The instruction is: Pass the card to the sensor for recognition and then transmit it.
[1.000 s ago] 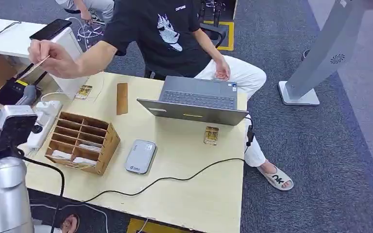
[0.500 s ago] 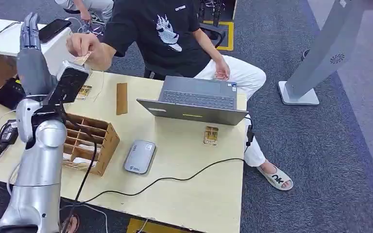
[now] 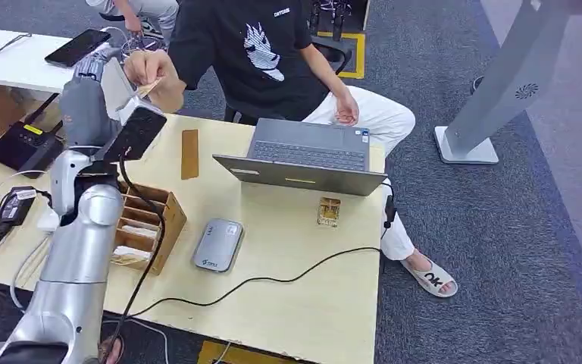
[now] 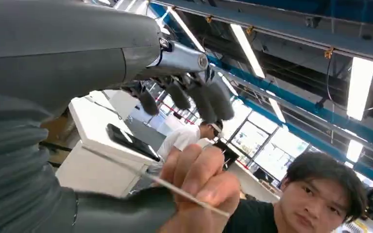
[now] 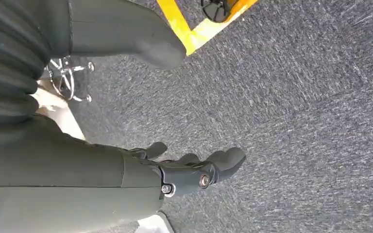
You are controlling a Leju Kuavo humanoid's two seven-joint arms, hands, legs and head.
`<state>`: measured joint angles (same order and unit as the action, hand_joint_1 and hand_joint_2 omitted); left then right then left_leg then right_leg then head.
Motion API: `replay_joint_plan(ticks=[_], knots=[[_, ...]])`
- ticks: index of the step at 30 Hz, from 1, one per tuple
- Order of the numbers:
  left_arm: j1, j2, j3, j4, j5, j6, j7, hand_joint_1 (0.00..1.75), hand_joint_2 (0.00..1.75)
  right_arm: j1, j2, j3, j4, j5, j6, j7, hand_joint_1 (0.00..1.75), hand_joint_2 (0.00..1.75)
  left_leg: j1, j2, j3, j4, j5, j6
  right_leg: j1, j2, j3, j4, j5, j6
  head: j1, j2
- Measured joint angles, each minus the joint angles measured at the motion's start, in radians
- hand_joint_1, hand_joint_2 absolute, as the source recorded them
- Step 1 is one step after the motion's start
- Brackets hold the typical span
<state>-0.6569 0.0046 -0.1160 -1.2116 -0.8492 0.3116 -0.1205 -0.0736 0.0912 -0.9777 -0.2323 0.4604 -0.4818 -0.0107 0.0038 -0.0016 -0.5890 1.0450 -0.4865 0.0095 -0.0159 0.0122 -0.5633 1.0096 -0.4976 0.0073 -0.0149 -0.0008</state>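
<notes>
My left hand (image 3: 85,95) is raised over the table's far left corner, fingers apart and pointing up. A person's hand (image 3: 154,73) holds a thin tan card (image 3: 148,89) just to its right. In the left wrist view the card (image 4: 141,172) shows edge-on, pinched by the person's fingers (image 4: 199,177), lying between my dark fingers (image 4: 194,97) and my thumb (image 4: 126,211). I cannot tell if it touches them. The grey-white sensor (image 3: 218,244) lies flat mid-table. My right hand (image 5: 194,170) hangs over carpet, holding nothing.
A wooden compartment box (image 3: 145,224) stands beside my left arm. An open laptop (image 3: 303,155), a wooden strip (image 3: 190,153), another card (image 3: 329,211) and a black cable (image 3: 273,279) lie on the table (image 3: 311,318). The seated person (image 3: 258,53) is behind it.
My left arm rose from the left edge and swung right towards the person. The person's hand brought the card right, close to my raised hand.
</notes>
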Motion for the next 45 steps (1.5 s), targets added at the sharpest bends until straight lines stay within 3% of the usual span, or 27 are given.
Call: replay_joint_plan(ticks=[29,37,45], knots=[[0.032,0.032,-0.008,0.032,0.003,-0.021,-0.026,1.75,1.75,0.001,0.002,0.001,0.005,0.011,-0.008,0.014,0.0,1.75,0.0,0.0,0.0,0.0,0.0,0.0,0.0,0.0,0.0,0.0,0.0,0.0,0.0,0.0],[0.171,0.096,-0.129,-0.189,-0.065,-0.134,-0.041,1.75,1.75,0.007,0.011,-0.011,0.005,-0.014,-0.021,0.006,0.0,1.75,0.0,0.0,0.0,0.0,0.0,0.0,0.0,0.0,0.0,0.0,0.0,0.0,0.0,0.0],[0.391,0.183,-0.252,-0.398,-0.098,-0.135,-0.071,1.75,1.75,0.012,0.026,-0.041,0.004,-0.032,-0.034,-0.006,0.0,1.75,0.0,0.0,0.0,-0.001,-0.001,0.0,0.0,0.0,0.0,0.0,-0.001,0.0,0.0,0.0]])
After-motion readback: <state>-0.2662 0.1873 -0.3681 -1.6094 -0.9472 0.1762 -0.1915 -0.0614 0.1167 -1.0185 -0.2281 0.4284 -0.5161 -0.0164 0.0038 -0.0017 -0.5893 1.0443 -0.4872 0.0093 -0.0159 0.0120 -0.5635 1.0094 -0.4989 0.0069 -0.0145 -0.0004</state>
